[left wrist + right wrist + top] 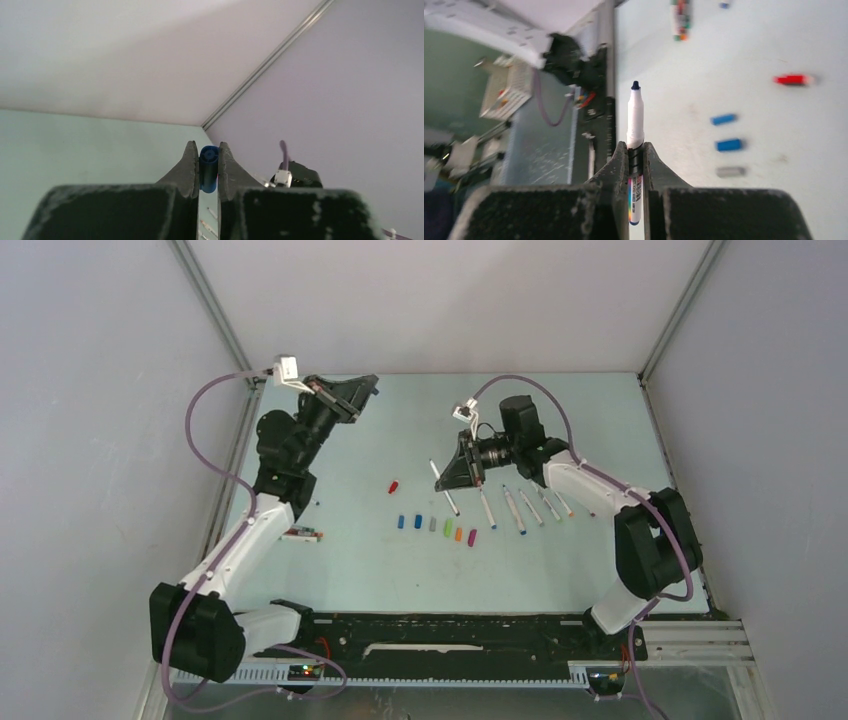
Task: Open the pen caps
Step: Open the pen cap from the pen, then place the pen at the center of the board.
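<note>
Left wrist view: the left claw (206, 150) is clamped on a blue cap (208, 170), pinching it across its sides with one end pointing outward. The claw hangs well above the surface (380, 570), near its far left corner and aimed at the wall. That placing suggests the cap is off its pen and is being kept apart from it.

The right claw (635, 150) is clamped on a pen (635, 112). It grips the white barrel toward the rear, so the front stands free, and the dark nib is bare. This is probably the pen the blue cap belongs to. It is held over the middle of the surface.

Below, loose caps (432, 524) lie in a short row mid-surface: two blue, then grey, green, orange and magenta, each apart from the next. A red cap (393, 485) sits alone just beyond the row's left end. Other pens (514, 510) lie side by side right of the row, under the right arm.

The layout looks like sorting, with caps in one line and barrels in another. On that reading, the blue cap belongs in the row and the held pen beside the others.
</note>
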`<action>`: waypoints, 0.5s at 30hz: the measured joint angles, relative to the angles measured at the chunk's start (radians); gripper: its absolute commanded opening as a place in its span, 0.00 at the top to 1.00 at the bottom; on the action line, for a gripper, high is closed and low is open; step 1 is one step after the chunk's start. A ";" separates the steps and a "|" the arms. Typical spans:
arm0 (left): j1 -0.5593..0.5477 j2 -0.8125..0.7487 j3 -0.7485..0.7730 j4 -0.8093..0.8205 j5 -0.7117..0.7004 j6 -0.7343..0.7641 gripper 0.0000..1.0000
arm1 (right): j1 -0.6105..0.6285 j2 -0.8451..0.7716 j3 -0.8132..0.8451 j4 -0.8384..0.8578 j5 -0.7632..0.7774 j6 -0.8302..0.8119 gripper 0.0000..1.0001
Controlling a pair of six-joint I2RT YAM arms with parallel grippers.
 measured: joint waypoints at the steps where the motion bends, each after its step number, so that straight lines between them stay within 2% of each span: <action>1: 0.005 0.000 0.000 -0.027 0.006 -0.001 1.00 | -0.008 0.000 0.000 -0.015 0.041 -0.011 1.00; 6: 0.045 0.019 -0.009 -0.197 0.078 -0.010 1.00 | -0.064 -0.003 0.000 -0.093 0.361 -0.062 1.00; 9: 0.056 0.051 -0.042 -0.270 0.142 -0.010 1.00 | -0.103 0.008 0.011 -0.134 0.499 -0.080 1.00; 11: 0.056 0.086 -0.068 -0.314 0.181 -0.010 1.00 | -0.134 0.056 0.069 -0.180 0.552 -0.085 1.00; 15: 0.056 0.147 -0.137 -0.396 0.220 -0.010 1.00 | -0.194 0.260 0.302 -0.304 0.605 -0.107 1.00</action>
